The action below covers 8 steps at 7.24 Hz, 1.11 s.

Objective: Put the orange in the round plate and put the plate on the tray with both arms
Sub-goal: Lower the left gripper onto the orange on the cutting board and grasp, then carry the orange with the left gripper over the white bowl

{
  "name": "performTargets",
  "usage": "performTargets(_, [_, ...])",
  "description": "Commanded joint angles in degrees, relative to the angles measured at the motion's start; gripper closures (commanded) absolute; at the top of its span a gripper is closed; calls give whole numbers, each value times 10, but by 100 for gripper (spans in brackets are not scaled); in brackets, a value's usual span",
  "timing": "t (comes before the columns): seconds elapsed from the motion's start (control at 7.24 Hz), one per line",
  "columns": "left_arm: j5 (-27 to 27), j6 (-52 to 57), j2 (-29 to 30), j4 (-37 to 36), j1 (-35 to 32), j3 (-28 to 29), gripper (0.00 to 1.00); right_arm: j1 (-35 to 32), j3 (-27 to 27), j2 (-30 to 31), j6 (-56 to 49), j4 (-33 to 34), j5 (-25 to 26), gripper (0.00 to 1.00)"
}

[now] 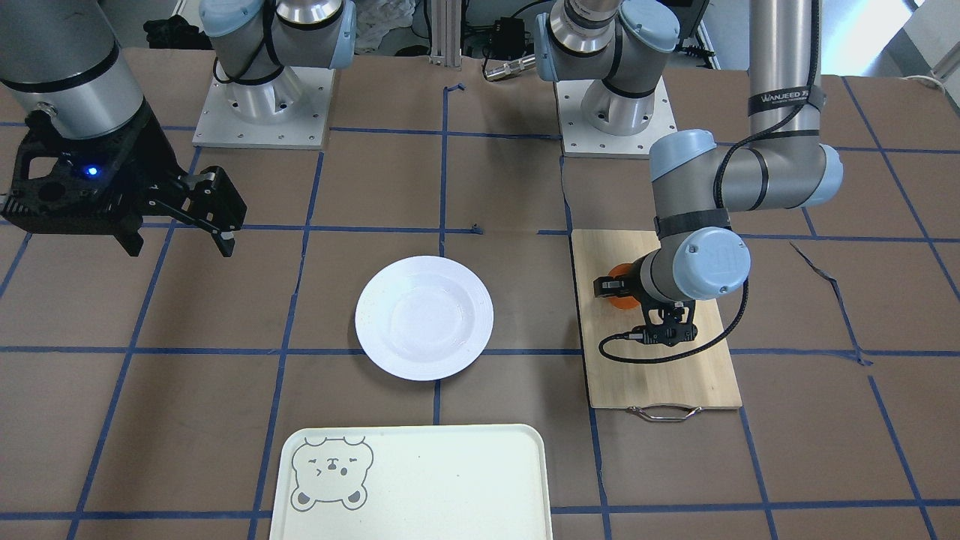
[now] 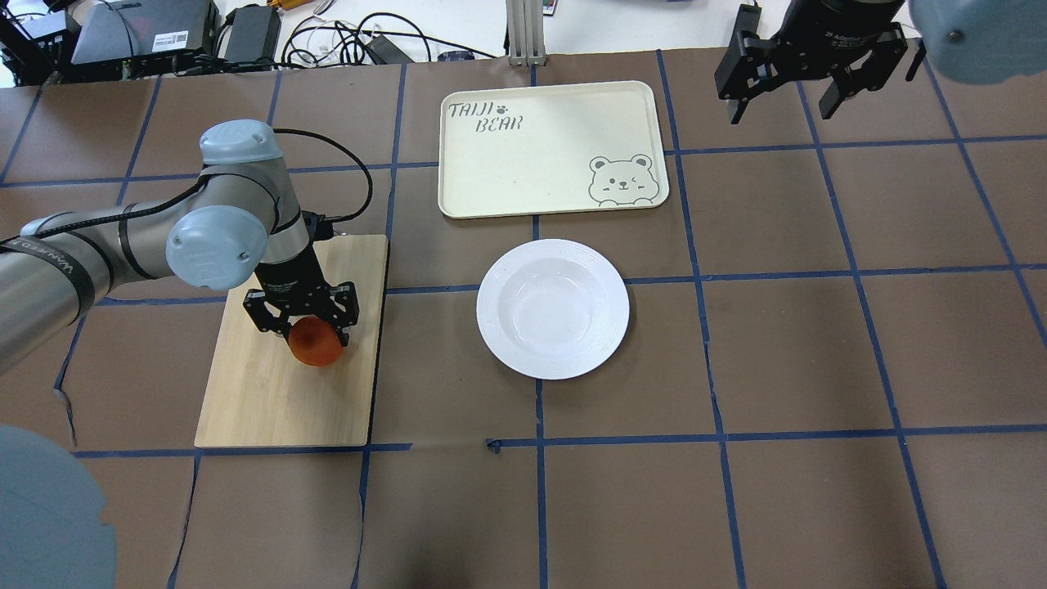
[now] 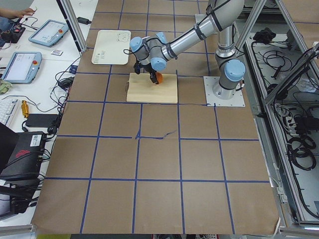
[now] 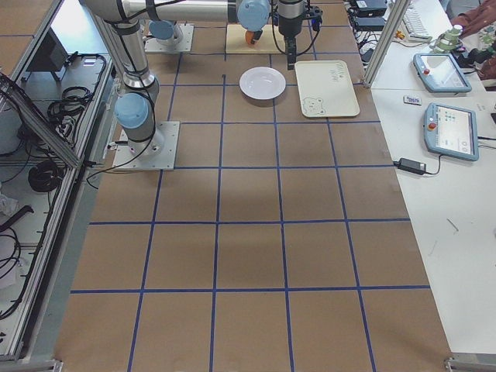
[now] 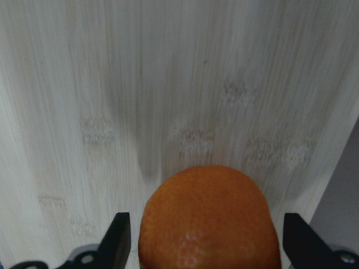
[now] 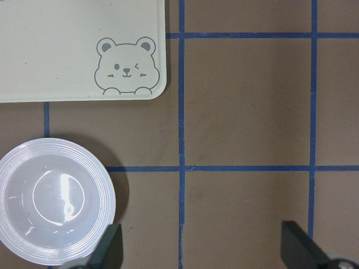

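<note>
Left end effector (image 2: pixel 313 330) astride orange (image 2: pixel 316 348); plate (image 2: pixel 553 366) apart

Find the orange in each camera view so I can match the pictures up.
Front-facing: orange centre-right, over the wooden board.
Overhead: orange left of centre.
Exterior left: orange top centre.
Exterior right: orange top edge.
Left wrist: orange bottom centre.
Right wrist: not in view.
Shared landmark: the wooden board.

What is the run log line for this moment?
left pincer: open around orange; right pincer: open, empty; round plate: empty; tray: empty
</note>
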<state>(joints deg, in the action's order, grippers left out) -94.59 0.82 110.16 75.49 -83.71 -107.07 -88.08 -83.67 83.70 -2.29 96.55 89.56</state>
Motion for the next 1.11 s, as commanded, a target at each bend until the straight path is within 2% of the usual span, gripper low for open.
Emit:
performTargets(0.0, [59, -10, -9, 53, -13, 47, 100, 0, 0, 0, 0, 0, 0, 0])
performTargets(0.14, [97, -62, -10, 69, -39, 77, 100, -1, 0, 0, 0, 0, 0, 0])
performTargets(0.28, [133, -172, 2, 59, -86, 101, 100, -1, 0, 0, 0, 0, 0, 0])
performTargets(0.55, [198, -286, 16, 25, -165, 128, 100, -1, 0, 0, 0, 0, 0, 0])
performTargets(0.69, [236, -340, 36, -32, -204, 123, 100, -1, 0, 1, 0, 0, 0, 0])
performTargets(0.83, [239, -365, 65, -87, -219, 121, 100, -1, 0, 1, 0, 0, 0, 0])
performTargets(0.97, [242, -366, 87, -112, -225, 121, 100, -1, 0, 1, -2, 0, -1, 0])
